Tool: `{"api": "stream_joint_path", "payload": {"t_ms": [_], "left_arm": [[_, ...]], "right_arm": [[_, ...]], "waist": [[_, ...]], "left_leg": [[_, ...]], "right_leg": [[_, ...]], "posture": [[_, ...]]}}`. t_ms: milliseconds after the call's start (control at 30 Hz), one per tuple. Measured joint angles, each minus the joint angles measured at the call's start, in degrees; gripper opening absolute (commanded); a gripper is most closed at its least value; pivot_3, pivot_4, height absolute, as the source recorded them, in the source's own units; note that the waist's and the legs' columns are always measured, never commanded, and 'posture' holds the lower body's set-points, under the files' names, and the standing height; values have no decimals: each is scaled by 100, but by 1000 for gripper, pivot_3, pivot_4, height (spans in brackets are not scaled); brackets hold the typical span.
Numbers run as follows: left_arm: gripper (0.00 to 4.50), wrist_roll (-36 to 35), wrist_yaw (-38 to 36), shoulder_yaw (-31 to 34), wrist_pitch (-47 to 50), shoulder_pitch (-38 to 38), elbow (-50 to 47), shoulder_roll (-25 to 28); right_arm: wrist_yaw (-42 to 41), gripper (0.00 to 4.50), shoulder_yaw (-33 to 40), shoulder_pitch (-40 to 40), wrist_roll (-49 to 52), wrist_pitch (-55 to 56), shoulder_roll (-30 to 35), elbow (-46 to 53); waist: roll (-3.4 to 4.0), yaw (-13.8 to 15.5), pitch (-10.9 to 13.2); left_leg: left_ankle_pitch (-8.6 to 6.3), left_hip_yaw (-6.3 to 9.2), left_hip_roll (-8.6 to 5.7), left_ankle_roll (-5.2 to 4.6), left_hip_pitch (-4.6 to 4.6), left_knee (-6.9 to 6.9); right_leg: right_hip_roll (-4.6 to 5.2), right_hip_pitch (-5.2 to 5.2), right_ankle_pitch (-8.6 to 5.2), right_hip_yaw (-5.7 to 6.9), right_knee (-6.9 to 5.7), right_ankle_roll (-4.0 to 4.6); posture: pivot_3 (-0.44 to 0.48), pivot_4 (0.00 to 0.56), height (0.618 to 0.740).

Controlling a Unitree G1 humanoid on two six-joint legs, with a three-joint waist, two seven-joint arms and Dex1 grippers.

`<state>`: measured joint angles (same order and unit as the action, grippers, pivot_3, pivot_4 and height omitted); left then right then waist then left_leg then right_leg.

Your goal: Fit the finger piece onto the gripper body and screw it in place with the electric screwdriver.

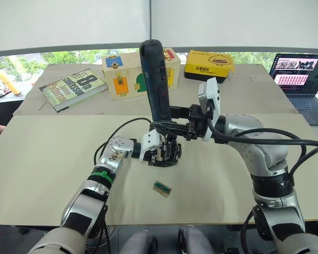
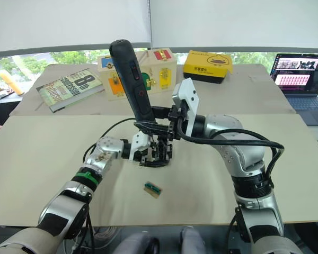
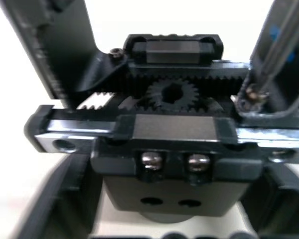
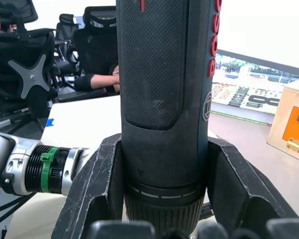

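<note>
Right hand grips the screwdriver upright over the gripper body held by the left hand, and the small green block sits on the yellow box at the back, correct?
Not quite: the small green block lies on the table in front of the hands, as the left eye view shows. The rest holds.

Right hand [image 2: 158,126] grips electric screwdriver [image 2: 133,79] over gripper body [image 2: 158,151]

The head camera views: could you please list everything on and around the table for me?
Electric screwdriver: one, dark blue-black, upright in the right gripper, over the gripper body.
Gripper body: one, black, held in the left gripper, mid-table.
Small block: one, green, on the table nearer the robot.
Book: one, far left.
Wooden box: one, pale with coloured patches, far centre.
Yellow box: one, far right of centre.
Laptop: one, open, far right.
Left gripper; right gripper.
</note>
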<state>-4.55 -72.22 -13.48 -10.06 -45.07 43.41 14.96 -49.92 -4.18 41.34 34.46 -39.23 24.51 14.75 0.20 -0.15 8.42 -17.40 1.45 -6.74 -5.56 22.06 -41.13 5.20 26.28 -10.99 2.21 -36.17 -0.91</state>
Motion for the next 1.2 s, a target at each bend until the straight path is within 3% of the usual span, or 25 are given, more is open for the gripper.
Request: {"api": "stream_joint_path", "payload": {"t_ms": [267, 467, 1200], "left_arm": [[2826, 17, -44, -1, -13, -23, 52, -8], [2826, 45, -51, -3, -30, -75, 146, -8], [2826, 92, -51, -13, -68, -70, 146, -5]], "right_arm": [[-528, 1892, -74, -165, -60, 516, 232, -72], [-855, 1892, -309, 149, -169, 743, 270, -637], [-1105, 1892, -338, 79, -165, 861, 312, -826]], "waist": [[-2, 4, -1], [-5, 4, -4], [-15, 5, -19]], "left_leg": [[0, 1, 1, 0, -7, -1], [0, 1, 2, 0, -16, -4], [-1, 2, 3, 0, -24, 1]], "right_leg": [[1, -7, 0, -3, -1, 0], [2, -15, 0, -11, -2, 0], [3, -18, 0, -34, -2, 0]], "posture": [[0, 150, 740], [0, 150, 740], [0, 150, 740]]}}
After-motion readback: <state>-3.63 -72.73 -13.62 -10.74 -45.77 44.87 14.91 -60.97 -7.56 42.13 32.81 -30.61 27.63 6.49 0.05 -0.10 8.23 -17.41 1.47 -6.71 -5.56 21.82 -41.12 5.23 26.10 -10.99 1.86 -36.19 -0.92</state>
